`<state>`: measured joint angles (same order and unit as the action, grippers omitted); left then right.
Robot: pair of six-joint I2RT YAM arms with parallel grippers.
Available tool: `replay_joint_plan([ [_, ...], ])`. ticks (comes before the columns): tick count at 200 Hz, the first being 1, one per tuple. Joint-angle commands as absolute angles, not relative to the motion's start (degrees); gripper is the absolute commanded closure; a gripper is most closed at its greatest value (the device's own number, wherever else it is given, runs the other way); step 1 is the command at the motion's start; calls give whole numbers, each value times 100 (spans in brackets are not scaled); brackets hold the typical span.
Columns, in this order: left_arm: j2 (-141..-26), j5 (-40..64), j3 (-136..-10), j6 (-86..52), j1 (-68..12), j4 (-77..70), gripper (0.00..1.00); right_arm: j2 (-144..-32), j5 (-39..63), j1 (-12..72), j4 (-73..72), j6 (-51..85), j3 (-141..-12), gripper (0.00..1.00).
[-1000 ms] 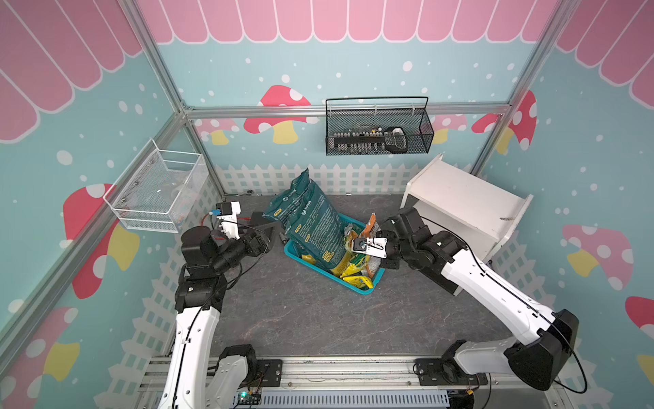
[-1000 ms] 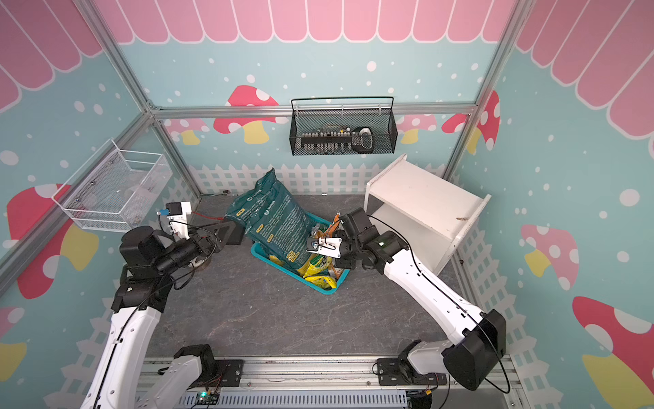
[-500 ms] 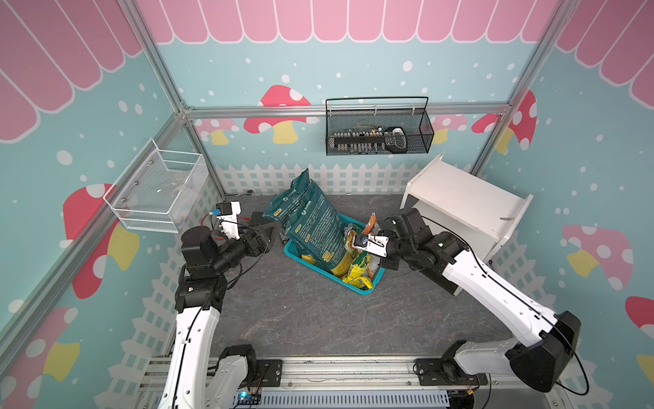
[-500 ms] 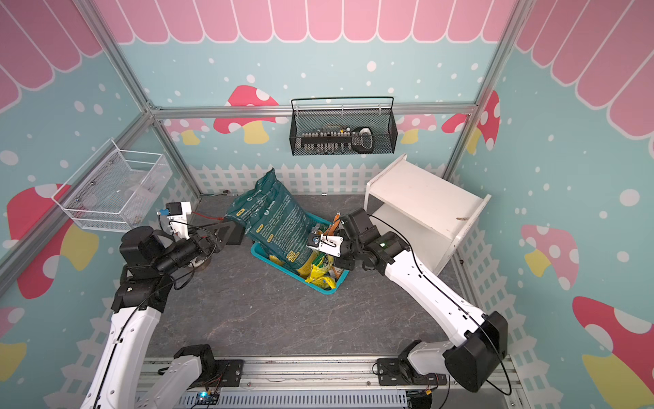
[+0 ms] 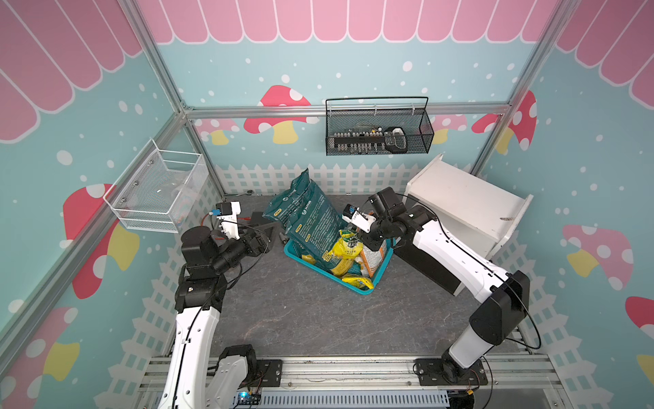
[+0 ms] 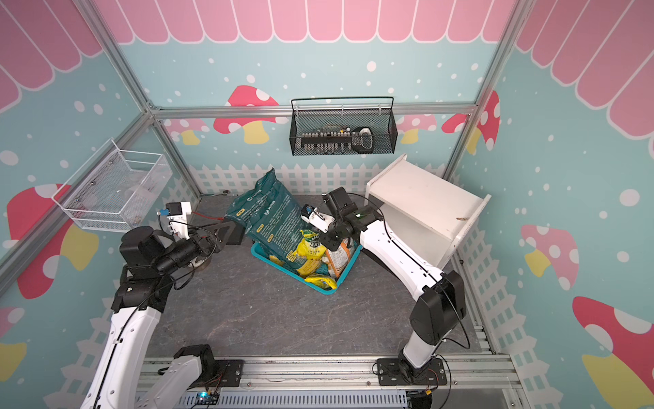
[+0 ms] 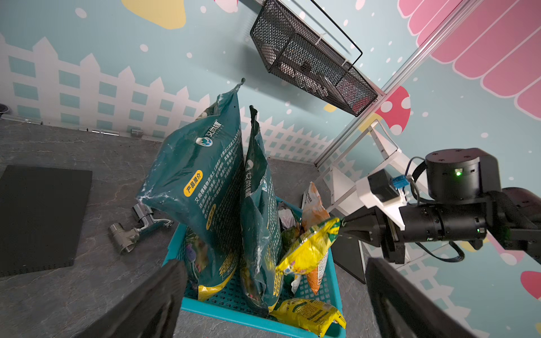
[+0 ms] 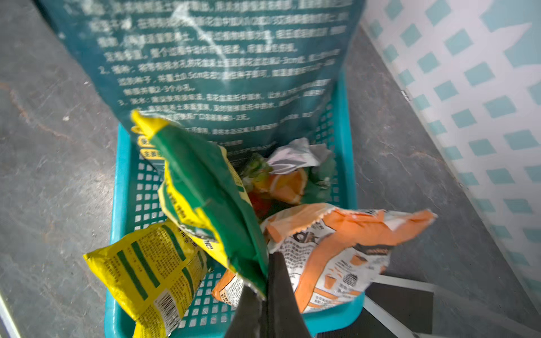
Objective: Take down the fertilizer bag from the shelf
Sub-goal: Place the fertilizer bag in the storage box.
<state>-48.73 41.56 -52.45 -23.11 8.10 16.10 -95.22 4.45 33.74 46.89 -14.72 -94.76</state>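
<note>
My right gripper point(image 5: 365, 241) point(image 8: 265, 282) is shut on the top edge of a yellow and green fertilizer bag point(image 5: 347, 245) point(image 6: 310, 246) point(image 8: 202, 187). The bag hangs over the teal basket point(image 5: 318, 268) point(image 8: 120, 204), its lower end among the other bags. In the left wrist view the fertilizer bag point(image 7: 310, 245) dangles from the right gripper point(image 7: 343, 226). The white shelf point(image 5: 467, 198) point(image 6: 424, 191) stands behind the right arm; its top board is bare. My left gripper point(image 5: 268, 226) point(image 7: 273, 263) is open, left of the basket, holding nothing.
Two tall dark green bags point(image 5: 311, 219), an orange bag point(image 5: 376, 258) and another yellow bag point(image 5: 357, 282) fill the basket. A metal tap fitting point(image 7: 131, 228) and a black mat point(image 7: 41, 216) lie on the floor. A black wire basket point(image 5: 378, 138) and a white mesh basket point(image 5: 155, 198) hang on the walls.
My right gripper has shifted toward the dark green bags, moving the yellow bag with it. The left arm has not moved.
</note>
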Motion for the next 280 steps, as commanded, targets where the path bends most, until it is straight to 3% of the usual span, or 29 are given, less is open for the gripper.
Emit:
replay_joint_plan([
  [1,-4799,4089,-5406,-2175,773,1667,0,-9328,112,3339,4603,-1078,-9614,100],
  [42,-4799,4087,-5396,-2178,772,1661,1,-8661,232,3433,4298,-1592,-8452,100],
  [72,-4799,4079,-5397,-2179,766,1667,1,-8409,311,3440,4553,-1548,-8292,100],
  [124,-4799,4076,-5396,-2174,771,1665,1,-8421,236,3602,4983,-1428,-8333,100],
  [223,-4790,4073,-5398,-2176,773,1669,0,-8823,418,3718,3923,-1181,-7389,99],
  [236,-4790,4061,-5401,-2176,772,1665,1,-8607,407,3718,3596,-1152,-7158,84],
  [238,-4790,4058,-5398,-2177,773,1656,1,-8559,398,3718,3538,-1145,-7114,67],
  [239,-4790,4059,-5401,-2178,773,1654,1,-8542,397,3718,3509,-1144,-7094,52],
  [240,-4790,4060,-5403,-2179,769,1658,1,-8516,401,3722,3486,-1143,-7076,28],
  [241,-4790,4060,-5400,-2179,771,1664,1,-8494,402,3724,3453,-1143,-7058,15],
  [243,-4790,4058,-5402,-2173,773,1657,1,-8450,404,3719,3392,-1140,-7023,4],
  [248,-4783,4052,-5397,-2172,773,1656,1,-8312,421,3724,3258,-1138,-6935,1],
  [280,-4751,3987,-5396,-2180,773,1655,1,-7465,312,3700,2896,-1048,-6750,0],
])
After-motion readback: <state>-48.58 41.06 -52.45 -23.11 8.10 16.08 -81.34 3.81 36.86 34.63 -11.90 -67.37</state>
